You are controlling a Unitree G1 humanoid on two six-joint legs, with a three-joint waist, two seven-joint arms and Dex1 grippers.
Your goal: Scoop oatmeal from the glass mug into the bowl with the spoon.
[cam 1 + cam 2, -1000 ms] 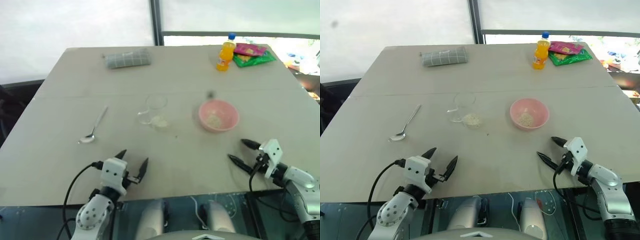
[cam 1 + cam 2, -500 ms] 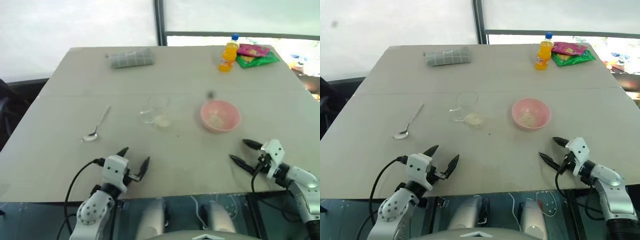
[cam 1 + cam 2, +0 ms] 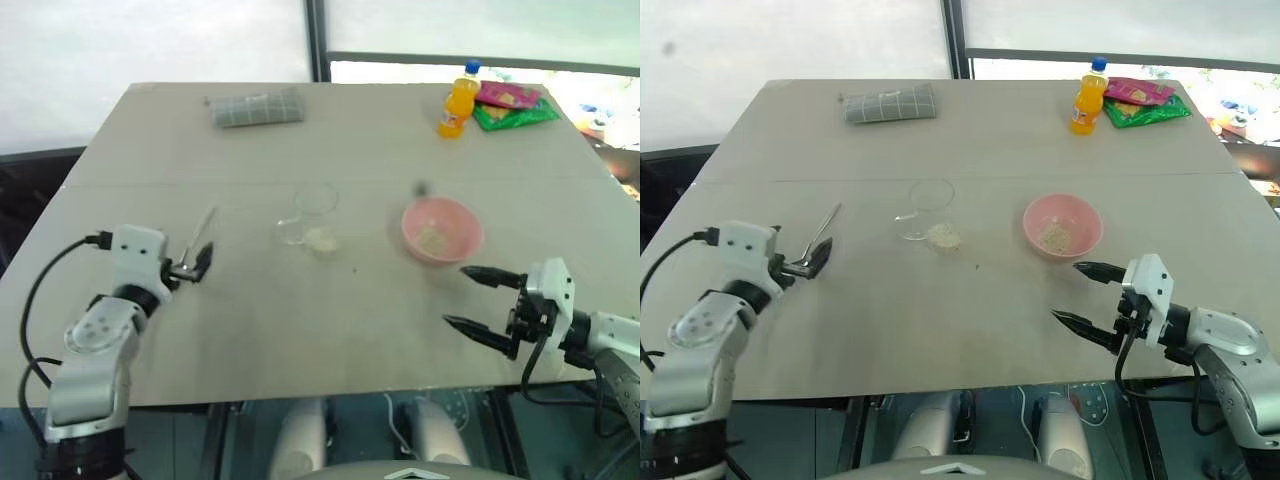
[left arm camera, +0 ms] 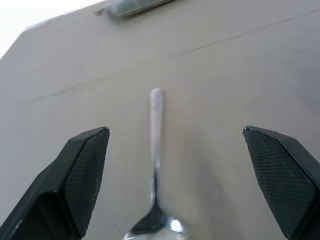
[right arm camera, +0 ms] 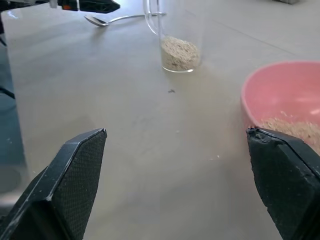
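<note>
Spoon (image 4: 155, 165) flat on the tabletop (image 3: 350, 300), left of glass mug (image 3: 310, 215) — now framed between the wide-apart fingers of left gripper (image 4: 180, 185), newly swung over. Right gripper (image 3: 478, 300) spread too, lifted beside bowl (image 3: 441, 230) — pickup next.

We saw the clear glass mug (image 3: 927, 210) standing upright mid-table with a bit of pale oatmeal (image 5: 179, 52) in its bottom. The pink bowl (image 3: 1062, 226) sat beside it, some flakes inside too. The silver spoon (image 4: 156, 165) lay flat nearby.
</note>
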